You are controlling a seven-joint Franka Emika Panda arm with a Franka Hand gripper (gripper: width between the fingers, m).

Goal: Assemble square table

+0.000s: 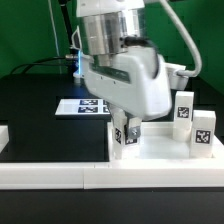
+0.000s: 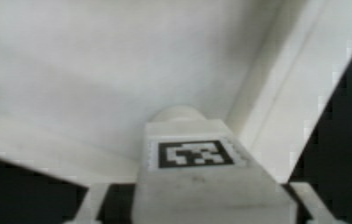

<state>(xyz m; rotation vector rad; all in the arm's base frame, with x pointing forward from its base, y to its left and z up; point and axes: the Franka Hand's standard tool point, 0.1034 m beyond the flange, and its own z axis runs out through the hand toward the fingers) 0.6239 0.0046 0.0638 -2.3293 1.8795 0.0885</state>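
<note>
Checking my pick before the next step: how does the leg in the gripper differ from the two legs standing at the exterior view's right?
The held leg is clamped in the gripper over the square table, mostly hidden by it. The two free legs stand upright, untouched, in full view. All three are white with black-and-white tags.

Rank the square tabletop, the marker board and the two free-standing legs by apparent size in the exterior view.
1. Square tabletop: largest.
2. Marker board, though the arm hides part.
3. Leg at the exterior view's far right and neighbour leg: look alike, distance from camera differs, so unranked.
</note>
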